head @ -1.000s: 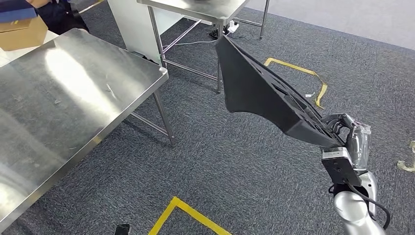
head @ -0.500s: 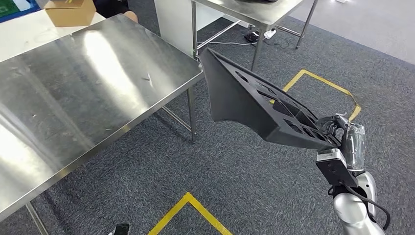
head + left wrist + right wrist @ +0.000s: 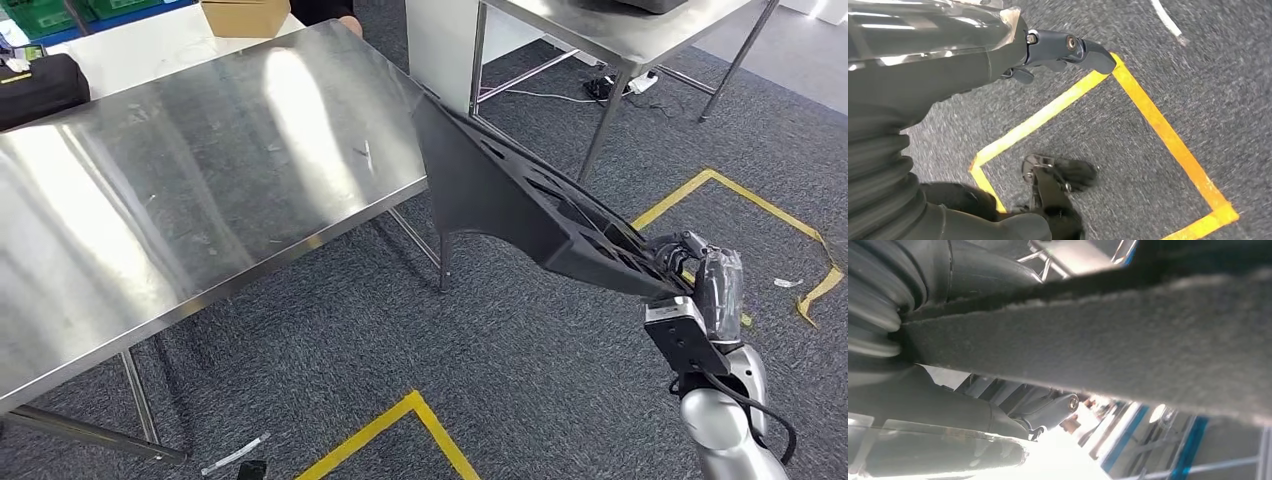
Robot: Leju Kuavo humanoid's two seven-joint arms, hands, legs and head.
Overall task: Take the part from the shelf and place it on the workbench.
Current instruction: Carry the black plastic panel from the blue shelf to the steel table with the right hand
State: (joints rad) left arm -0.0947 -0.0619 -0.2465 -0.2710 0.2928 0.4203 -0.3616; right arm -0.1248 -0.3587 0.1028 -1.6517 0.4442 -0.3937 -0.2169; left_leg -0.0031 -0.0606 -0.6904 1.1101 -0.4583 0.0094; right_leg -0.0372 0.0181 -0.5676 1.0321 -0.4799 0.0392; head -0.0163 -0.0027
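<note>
Workbench (image 3: 200, 180) now nearer (camera turned); right hand (image 3: 690, 270) fingers clamped on part (image 3: 510, 200) near end; left hand (image 3: 998, 45) empty.

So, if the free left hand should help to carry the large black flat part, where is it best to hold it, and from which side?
Probably the broad far end of the large black flat part, coming from the robot's left. The right hand grips only the narrow near end, so the wide end juts out unsupported over the corner of the steel workbench. Its cut-outs and thin edge give fingers a hold there. The left hand holds nothing.
</note>
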